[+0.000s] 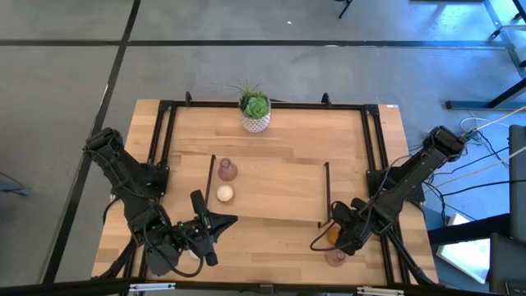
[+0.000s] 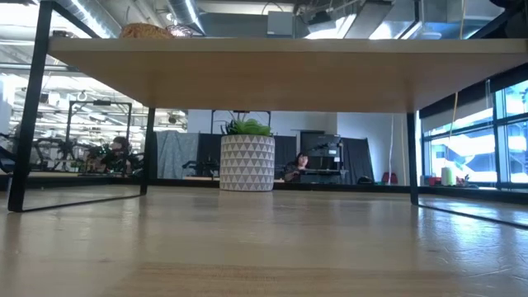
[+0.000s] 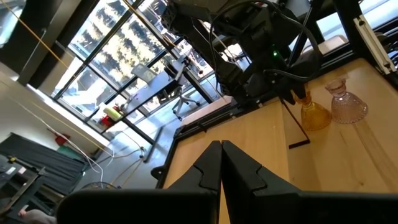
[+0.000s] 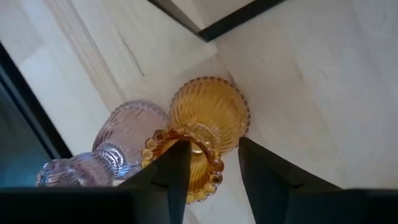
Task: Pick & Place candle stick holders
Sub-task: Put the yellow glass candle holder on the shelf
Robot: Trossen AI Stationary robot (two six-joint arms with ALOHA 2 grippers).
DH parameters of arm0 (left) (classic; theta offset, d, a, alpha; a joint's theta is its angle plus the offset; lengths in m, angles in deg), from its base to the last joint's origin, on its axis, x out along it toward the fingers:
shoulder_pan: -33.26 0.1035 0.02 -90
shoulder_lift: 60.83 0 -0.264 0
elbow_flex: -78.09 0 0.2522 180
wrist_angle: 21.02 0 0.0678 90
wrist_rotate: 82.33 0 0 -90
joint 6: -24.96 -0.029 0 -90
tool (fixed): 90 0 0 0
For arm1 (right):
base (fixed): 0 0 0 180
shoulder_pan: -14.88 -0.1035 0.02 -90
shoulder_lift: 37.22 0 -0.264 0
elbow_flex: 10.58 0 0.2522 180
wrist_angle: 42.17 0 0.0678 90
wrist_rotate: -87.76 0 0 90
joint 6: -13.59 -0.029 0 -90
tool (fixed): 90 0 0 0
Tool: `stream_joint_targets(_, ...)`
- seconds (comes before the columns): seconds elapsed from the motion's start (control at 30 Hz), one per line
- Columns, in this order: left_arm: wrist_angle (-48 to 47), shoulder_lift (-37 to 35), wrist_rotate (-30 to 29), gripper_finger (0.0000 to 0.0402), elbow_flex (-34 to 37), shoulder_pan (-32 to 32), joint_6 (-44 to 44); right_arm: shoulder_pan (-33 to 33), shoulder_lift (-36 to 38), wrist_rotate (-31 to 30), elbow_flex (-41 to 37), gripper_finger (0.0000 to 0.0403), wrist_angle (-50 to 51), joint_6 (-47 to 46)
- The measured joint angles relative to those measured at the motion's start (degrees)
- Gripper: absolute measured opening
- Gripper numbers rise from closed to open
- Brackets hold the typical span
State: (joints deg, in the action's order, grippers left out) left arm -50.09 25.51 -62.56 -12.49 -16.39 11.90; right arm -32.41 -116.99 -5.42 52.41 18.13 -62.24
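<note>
— Looking straight down, what do you get that the other cameras miss?

— The whole table: a pink holder and a cream-white holder near the middle, the white pot with a green plant at the far edge, and the right pincer near the right front corner, covering most of what lies under it. The level camera shows the pot and a person seated in the room behind.

— And the right wrist camera?

— It fills the gap. The amber holder stands upright with its beaded rim between the two fingers, a second pink holder touching its side. The pincer is open around the amber rim; whether the fingers touch it, I cannot tell.

— The left pincer?

— Closed, empty, at the left front, pointing across at the right arm.
</note>
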Motion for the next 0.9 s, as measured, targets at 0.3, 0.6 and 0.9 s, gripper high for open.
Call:
stream_joint_targets(0.3,0.02,0.00,0.00,0.0002,0.00,-0.01,-0.12,0.00,0.00,2.81,0.15,0.0040,0.15,0.00)
stream_joint_targets(0.6,0.02,0.00,0.01,0.0002,0.00,0.00,-0.12,0.00,-0.35,1.39,6.42,0.0031,13.28,0.09)
stream_joint_targets(0.9,-0.26,0.00,0.01,0.0002,0.00,0.00,-0.12,-0.02,-0.28,1.09,15.37,0.0031,30.04,-0.07)
